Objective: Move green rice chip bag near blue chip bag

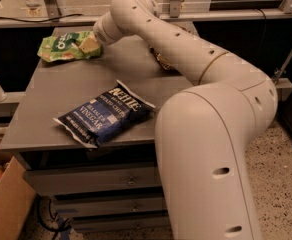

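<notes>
Lying at the far left corner of the grey table (56,91), the green rice chip bag (61,46) meets the gripper (88,45) at its right edge; whether the gripper clasps it cannot be told. The blue chip bag (103,116) lies well apart, at the near edge. A cardboard box (6,209) stands below at near left, contents unclear.

The green rice chip bag (61,46) lies back-left on the table (46,99), tool (88,45) at its right, blue chip bag (103,115) in front.

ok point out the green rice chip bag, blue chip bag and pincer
green rice chip bag (61,48): camera view, middle of its front
blue chip bag (103,115): camera view, centre of the label
pincer (89,45): camera view, tip, at the green bag's right edge
</notes>
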You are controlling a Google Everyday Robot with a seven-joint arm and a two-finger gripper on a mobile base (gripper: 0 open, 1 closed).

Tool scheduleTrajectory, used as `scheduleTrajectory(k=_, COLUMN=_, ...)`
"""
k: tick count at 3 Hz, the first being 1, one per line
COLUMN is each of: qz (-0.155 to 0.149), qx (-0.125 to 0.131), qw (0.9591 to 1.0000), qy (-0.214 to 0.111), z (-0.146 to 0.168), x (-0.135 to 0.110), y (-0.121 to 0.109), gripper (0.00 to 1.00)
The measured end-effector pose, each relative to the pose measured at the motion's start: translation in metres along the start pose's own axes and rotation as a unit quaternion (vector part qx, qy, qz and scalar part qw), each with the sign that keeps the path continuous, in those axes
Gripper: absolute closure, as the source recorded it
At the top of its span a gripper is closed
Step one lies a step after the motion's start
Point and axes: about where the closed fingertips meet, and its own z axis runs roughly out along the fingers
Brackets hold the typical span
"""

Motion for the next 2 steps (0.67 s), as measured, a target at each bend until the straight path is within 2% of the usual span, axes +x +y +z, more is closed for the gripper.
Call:
scheduleTrajectory(k=1, qz=-0.001, qx=0.003, qw=1.0000, qy=-0.005, z=-0.0054, x=-0.0040, y=0.0016, gripper=0.87)
scheduleTrajectory(k=2, qz=-0.003, qx=0.004, qw=0.9999, qy=-0.016, z=-0.0090, x=-0.0101, y=0.0050, gripper=1.00)
